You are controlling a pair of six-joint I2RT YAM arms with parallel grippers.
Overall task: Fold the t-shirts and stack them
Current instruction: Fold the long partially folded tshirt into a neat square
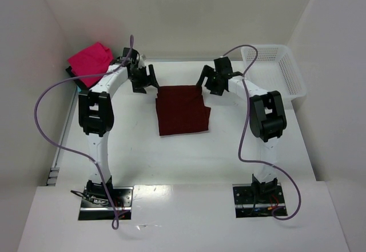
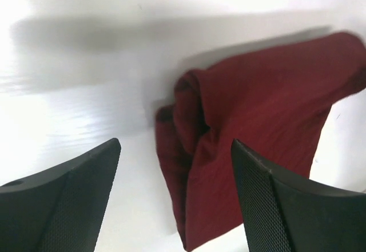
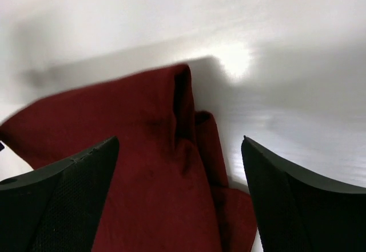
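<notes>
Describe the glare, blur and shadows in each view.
Top external: sharp and evenly lit, no strong glare on the table. Left wrist: soft focus, the maroon shirt blurred at its right edge, a broad shadow band across the table, glare at far left. Right wrist: soft too, a bright glare spot beside the shirt's fold.

White plastic mesh basket (image 1: 295,76) at far right of white table (image 1: 189,160), white walls (image 1: 189,12) around
</notes>
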